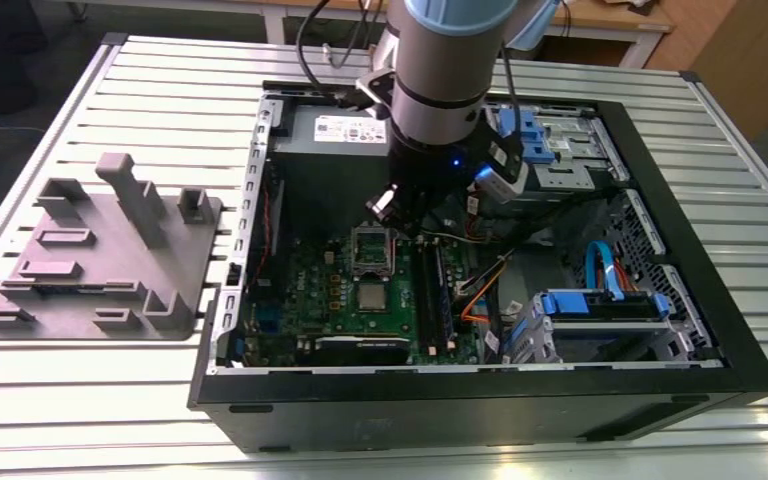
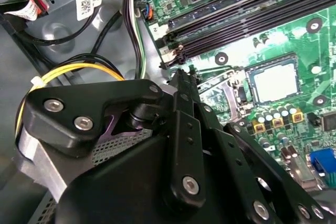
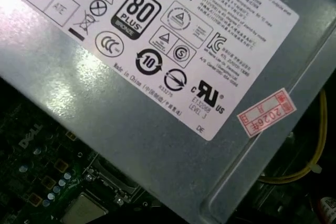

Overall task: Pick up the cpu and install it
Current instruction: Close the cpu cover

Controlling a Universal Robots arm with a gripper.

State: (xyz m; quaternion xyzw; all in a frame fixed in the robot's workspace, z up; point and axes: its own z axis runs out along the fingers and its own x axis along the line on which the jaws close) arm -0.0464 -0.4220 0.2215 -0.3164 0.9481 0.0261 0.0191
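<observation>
Gripper (image 1: 398,215) hangs above & to one side of the cpu (image 1: 372,297), no contact; closed. Risk: coming down w/ that offset, it clips the cpu's edge & skews it.

Robotics lab or workshop, slotted metal table (image 1: 91,420), opened computer case (image 1: 491,402), robot arm (image 1: 451,80), grey fixture block (image 1: 91,250).

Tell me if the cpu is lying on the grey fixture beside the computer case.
No, the cpu lies on the green motherboard inside the case, away from the grey fixture.
</observation>
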